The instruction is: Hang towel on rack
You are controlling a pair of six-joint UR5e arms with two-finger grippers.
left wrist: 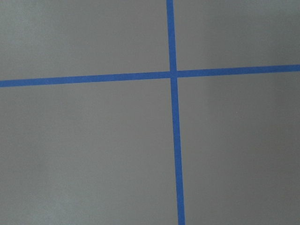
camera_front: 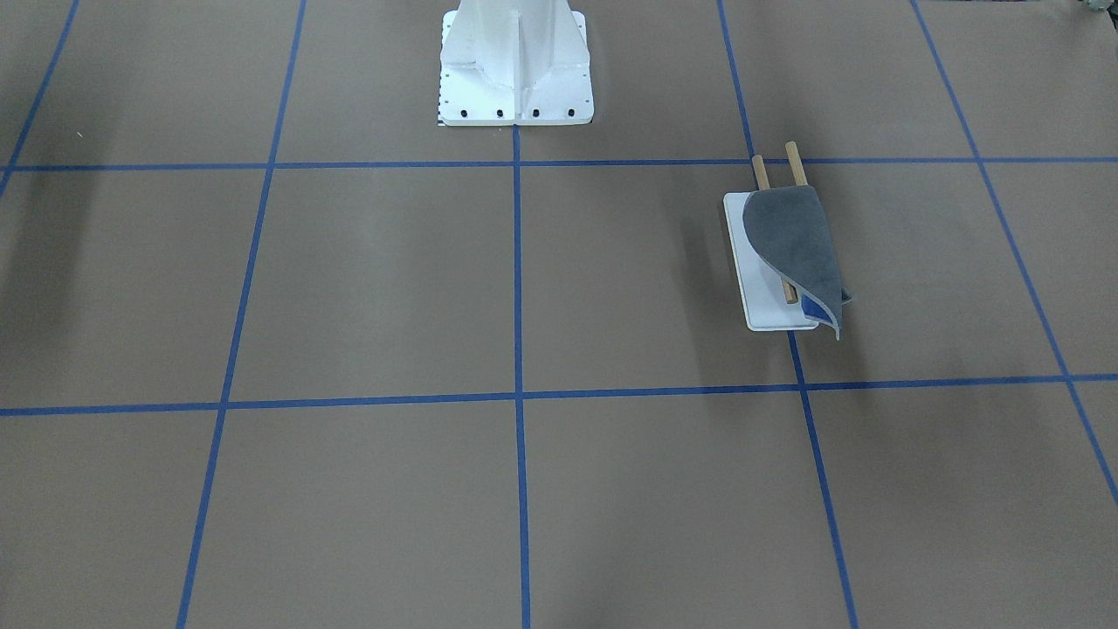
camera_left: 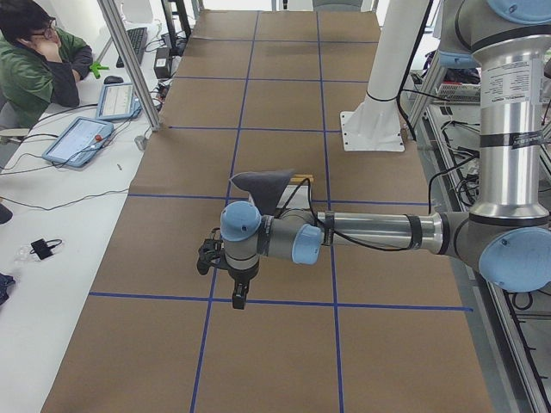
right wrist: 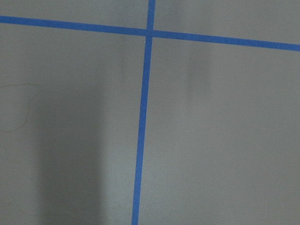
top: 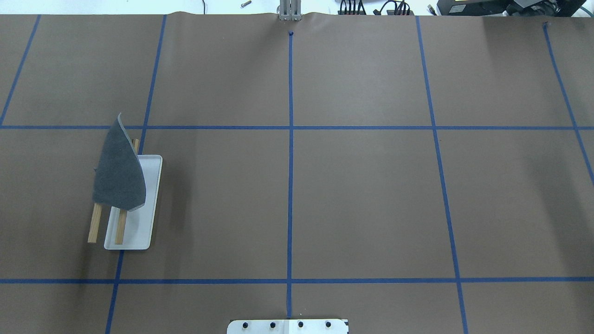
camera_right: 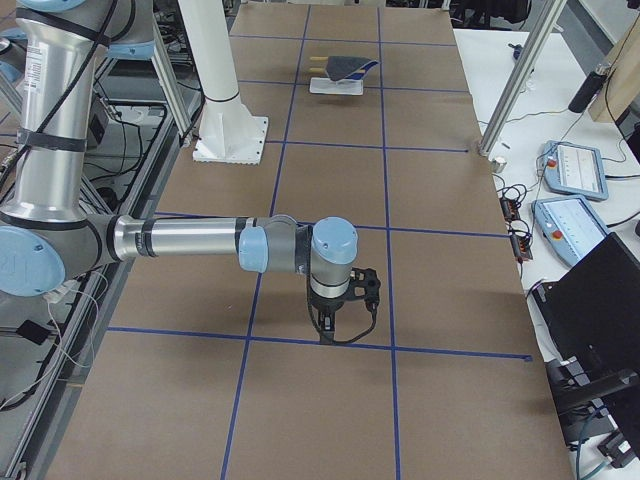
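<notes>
The towel (camera_front: 790, 240) is draped dark grey side up over the two wooden bars (camera_front: 795, 163) of the rack, with a bit of bright blue showing at its lower corner. The rack stands on a white base (camera_front: 764, 306). In the overhead view the towel (top: 118, 171) and rack base (top: 144, 218) sit at the table's left. My left gripper (camera_left: 238, 299) hangs over the table, nearer the camera than the towel (camera_left: 263, 182) and apart from it. My right gripper (camera_right: 335, 325) hangs far from the towel (camera_right: 345, 68). I cannot tell whether either gripper is open or shut.
The table is covered in brown paper with a blue tape grid (top: 290, 127). The robot's white base (camera_front: 515, 61) stands at the table's edge. An operator (camera_left: 39, 60) sits beside tablets (camera_left: 82, 138) across the table. Both wrist views show only paper and tape.
</notes>
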